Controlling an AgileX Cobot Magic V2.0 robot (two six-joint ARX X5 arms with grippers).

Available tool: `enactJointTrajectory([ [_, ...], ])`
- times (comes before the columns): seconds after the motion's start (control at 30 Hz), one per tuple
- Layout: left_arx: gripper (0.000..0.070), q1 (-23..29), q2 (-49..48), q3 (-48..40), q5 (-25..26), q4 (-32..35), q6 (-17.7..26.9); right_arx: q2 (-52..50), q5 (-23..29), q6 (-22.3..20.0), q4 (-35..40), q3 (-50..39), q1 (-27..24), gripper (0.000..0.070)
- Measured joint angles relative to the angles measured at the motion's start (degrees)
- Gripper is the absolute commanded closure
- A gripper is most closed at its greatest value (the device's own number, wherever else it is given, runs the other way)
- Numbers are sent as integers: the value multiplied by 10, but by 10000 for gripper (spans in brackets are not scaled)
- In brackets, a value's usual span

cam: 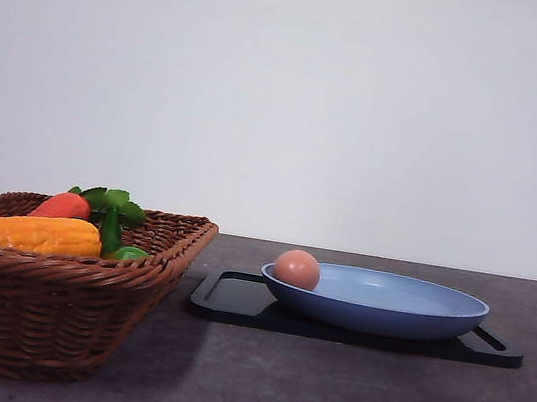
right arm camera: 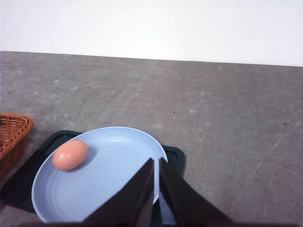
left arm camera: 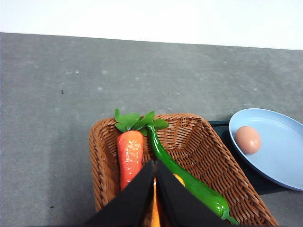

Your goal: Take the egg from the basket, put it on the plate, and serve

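One egg (cam: 297,268) on one plate (cam: 403,317); both claws, left (left arm camera: 155,176) and right (right arm camera: 156,171), narrowed, empty.

The egg (cam: 297,268) is lying in the plate (cam: 403,317), at its left side. The plate is sitting on the tray (cam: 234,299). The basket (cam: 49,315) is standing left of the tray, holding the carrot (cam: 61,206).
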Motion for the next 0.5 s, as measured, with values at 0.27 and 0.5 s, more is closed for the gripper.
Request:
enactJointTrajectory([
  [0.27,700,-2,-13,0,0,-11,0,0,0,0,0,0,0,700],
  [0.5,700,36,-160,0,2,-42,10,0,0,0,0,0,0,700],
])
